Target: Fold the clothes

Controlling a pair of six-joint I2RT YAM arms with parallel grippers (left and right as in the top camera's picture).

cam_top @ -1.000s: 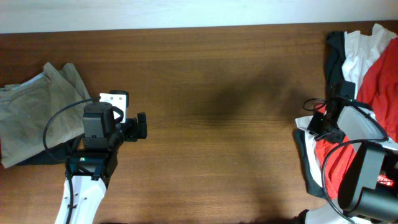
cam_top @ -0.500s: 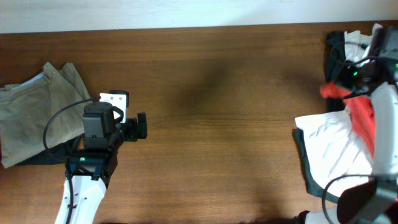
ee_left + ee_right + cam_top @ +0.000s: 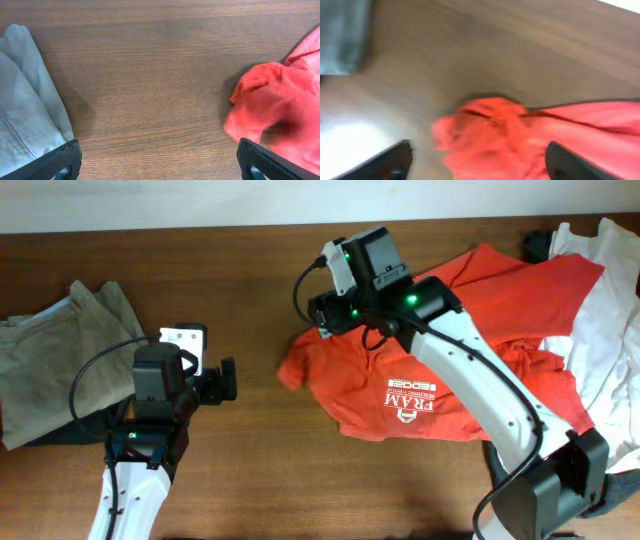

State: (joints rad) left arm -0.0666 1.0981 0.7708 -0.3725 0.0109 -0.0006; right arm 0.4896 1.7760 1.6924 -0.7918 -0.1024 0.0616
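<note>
As it lies, red-orange T-shirt (image 3: 350, 380) runs left-right, lettering (image 3: 412, 404) up.

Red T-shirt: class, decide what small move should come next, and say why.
Probably the open left gripper should reach for the bunched near corner of the red T-shirt and grip it for spreading, since the shirt lies crumpled, not flat enough to fold.

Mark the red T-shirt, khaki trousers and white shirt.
red T-shirt (image 3: 412, 406): overhead view, on the white chest print.
khaki trousers (image 3: 50, 365): overhead view, middle of the pile at the left edge.
white shirt (image 3: 610, 345): overhead view, bare cloth to the right of the T-shirt.
</note>
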